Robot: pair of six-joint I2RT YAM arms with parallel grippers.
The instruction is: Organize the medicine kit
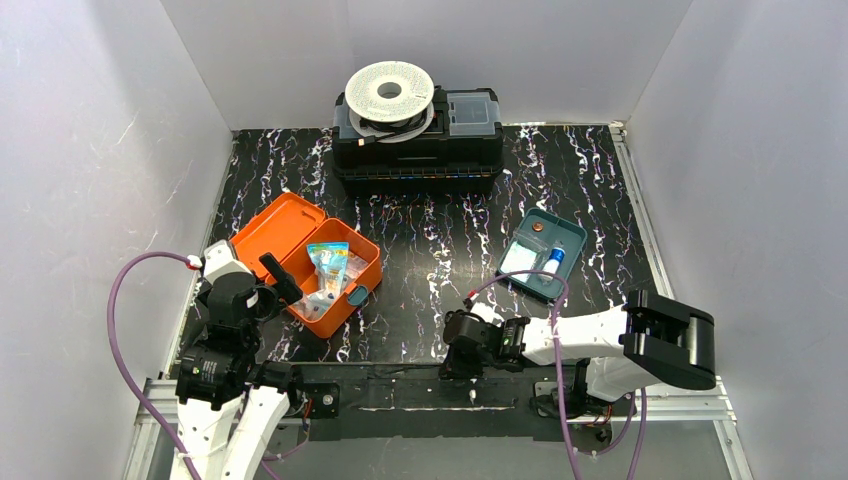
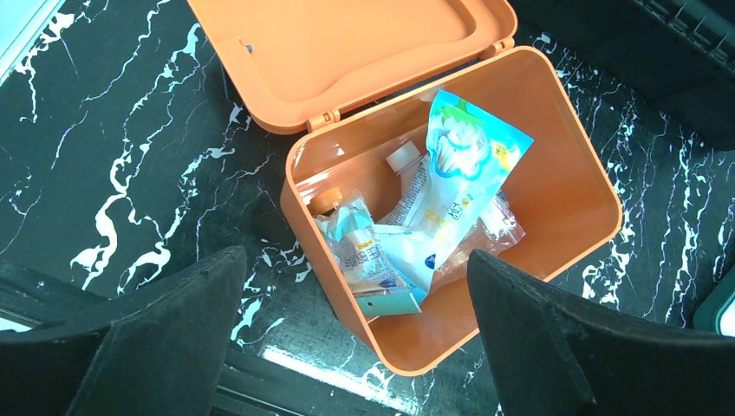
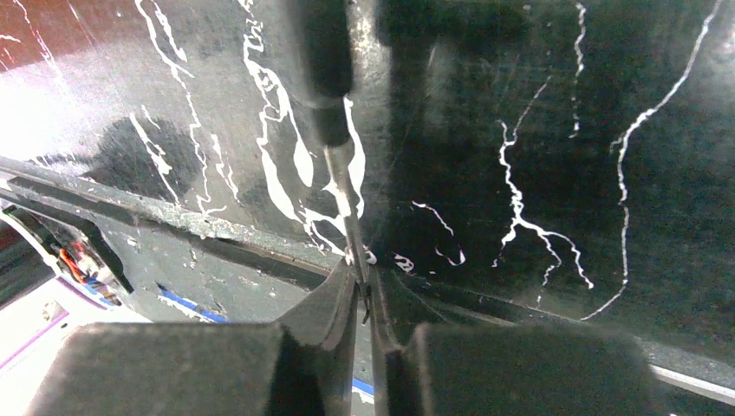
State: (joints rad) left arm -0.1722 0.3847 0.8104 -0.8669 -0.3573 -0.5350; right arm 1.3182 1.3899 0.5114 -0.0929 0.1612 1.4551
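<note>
White walls [image 1: 90, 150] enclosed a black, white-veined marble table [image 1: 420, 250]. At its far edge sat a black toolbox [image 1: 417, 150] with a white spool [image 1: 390, 92] on top. The medicine kit [image 1: 278, 228], an orange box with its lid thrown back, lay on the left of the table. Its teal tray [image 1: 565, 233] stood well apart on the right, holding a few small items. The left gripper [image 2: 355, 269] hung over the open box with its fingers spread wide and nothing between them. Low at the table's near edge, the right gripper [image 3: 364, 290] had pinched almost together on the tip of a thin tool [image 3: 328, 69] with a dark handle. Pale blue sachets [image 2: 459, 173] lay heaped inside the box.
</note>
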